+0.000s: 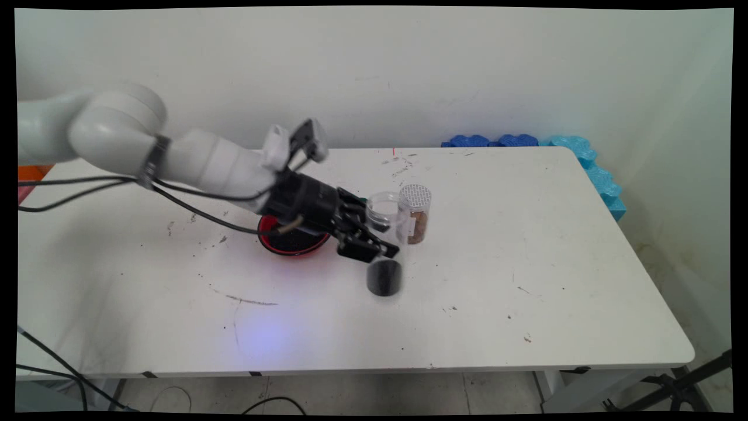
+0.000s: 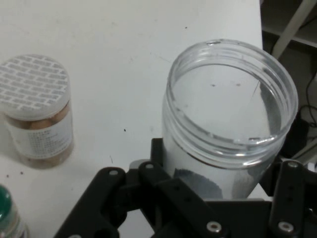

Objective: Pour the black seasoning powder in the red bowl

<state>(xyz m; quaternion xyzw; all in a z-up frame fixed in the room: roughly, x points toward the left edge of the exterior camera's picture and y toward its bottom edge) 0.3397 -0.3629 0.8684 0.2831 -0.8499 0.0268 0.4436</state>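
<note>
My black gripper (image 1: 380, 248) is shut on a clear, lidless plastic jar (image 1: 384, 234) with a dark layer at its bottom (image 1: 384, 278). In the hand view the jar's open mouth (image 2: 230, 99) stands between the two fingers of the gripper (image 2: 223, 166). Whether the jar's base touches the table I cannot tell. Just right of it stands a jar with a white brick-patterned lid (image 1: 415, 213) (image 2: 37, 114) and brown contents. A red bowl (image 1: 266, 225) holding something dark lies behind the hand to the left.
A green-capped container (image 2: 6, 215) shows at the hand view's lower left corner. Blue foam pieces (image 1: 584, 158) line the table's far right corner. The table's right edge (image 1: 654, 280) is well beyond the jars.
</note>
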